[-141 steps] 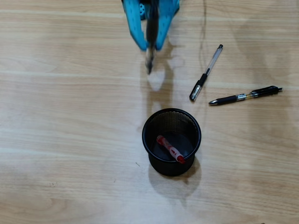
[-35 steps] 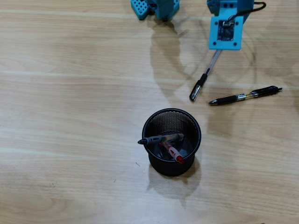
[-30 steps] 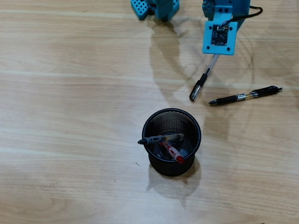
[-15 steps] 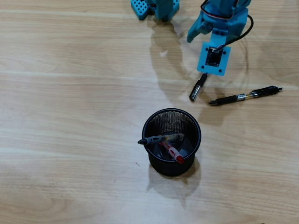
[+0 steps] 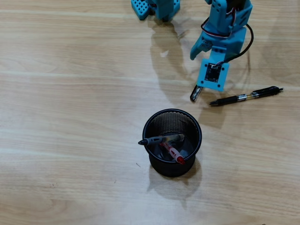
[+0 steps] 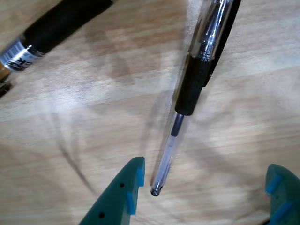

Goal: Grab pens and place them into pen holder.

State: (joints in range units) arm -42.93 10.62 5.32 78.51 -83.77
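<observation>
The black mesh pen holder [image 5: 172, 123] stands mid-table, with the dark grey pen [image 5: 159, 139] and the red and clear pen [image 5: 172, 153] inside. The black pen with the silver band [image 5: 246, 96] lies on the table to its upper right and also shows in the wrist view [image 6: 44, 33]. The clear-barrelled pen [image 6: 190, 89] lies on the wood. In the overhead view only its end [image 5: 193, 95] pokes out from under the arm. My gripper [image 6: 206, 197] [image 5: 206, 88] is open over it, jaws wide apart, with the pen's end near the left fingertip [image 6: 127, 194].
The blue arm base [image 5: 157, 8] stands at the table's top edge. The light wooden tabletop [image 5: 70, 117] stretches left of and below the holder. A black cable [image 5: 248, 44] loops at the arm's right side.
</observation>
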